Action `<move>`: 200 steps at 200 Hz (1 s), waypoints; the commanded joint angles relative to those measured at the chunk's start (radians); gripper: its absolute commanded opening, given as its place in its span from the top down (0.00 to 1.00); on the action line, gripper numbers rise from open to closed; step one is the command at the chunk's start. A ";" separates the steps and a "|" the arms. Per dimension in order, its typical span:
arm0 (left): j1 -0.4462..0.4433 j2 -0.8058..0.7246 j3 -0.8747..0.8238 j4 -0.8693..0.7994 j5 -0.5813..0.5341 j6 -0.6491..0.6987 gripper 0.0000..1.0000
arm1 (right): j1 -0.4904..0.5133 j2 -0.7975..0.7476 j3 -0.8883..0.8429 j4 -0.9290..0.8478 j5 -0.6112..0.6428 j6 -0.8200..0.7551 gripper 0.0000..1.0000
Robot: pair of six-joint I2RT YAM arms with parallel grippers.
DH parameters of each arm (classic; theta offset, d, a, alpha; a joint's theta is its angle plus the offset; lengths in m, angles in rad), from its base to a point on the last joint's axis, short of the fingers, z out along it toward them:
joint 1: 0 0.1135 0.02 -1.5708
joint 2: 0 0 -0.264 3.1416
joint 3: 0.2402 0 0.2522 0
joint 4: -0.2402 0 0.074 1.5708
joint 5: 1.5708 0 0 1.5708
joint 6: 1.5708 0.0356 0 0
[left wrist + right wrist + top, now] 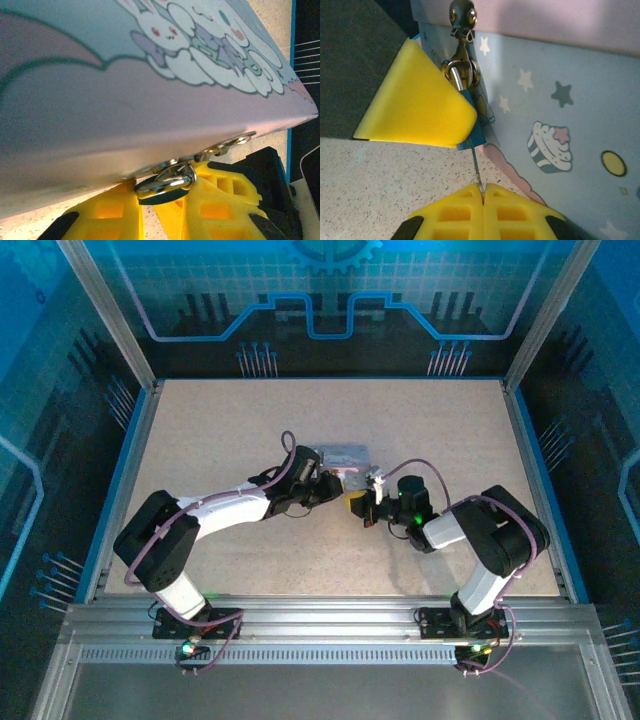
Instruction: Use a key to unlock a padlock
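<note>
The tiny dark blue padlock (161, 198) hangs by its silvery shackle (170, 181) from the hasp of the pale lilac cartoon tin (150, 90). My left gripper (150, 202) is shut on the padlock body, yellow fingers (107, 210) on either side. In the right wrist view one left finger (415, 107) covers most of the padlock (476, 135). The thin key (477, 172) runs from the padlock's underside down into my right gripper (483, 192), which is shut on it. From above, the left gripper (340, 492) and the right gripper (362, 510) meet just in front of the tin (345, 454).
The tin's metal hasp (462, 17) sits directly above the shackle. Speckled beige tabletop (230, 430) stretches around the tin on all sides, bounded by blue edge strips (118, 490) and aluminium frame posts.
</note>
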 commanded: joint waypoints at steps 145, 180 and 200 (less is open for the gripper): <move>-0.001 -0.059 0.035 0.006 0.074 0.005 0.85 | -0.021 0.011 0.067 -0.011 -0.023 -0.049 1.00; 0.000 -0.060 0.032 0.002 0.083 0.004 0.85 | -0.027 -0.003 0.072 -0.033 -0.027 -0.066 1.00; 0.000 -0.056 0.032 0.003 0.087 0.002 0.85 | -0.030 -0.008 0.077 -0.045 -0.033 -0.074 1.00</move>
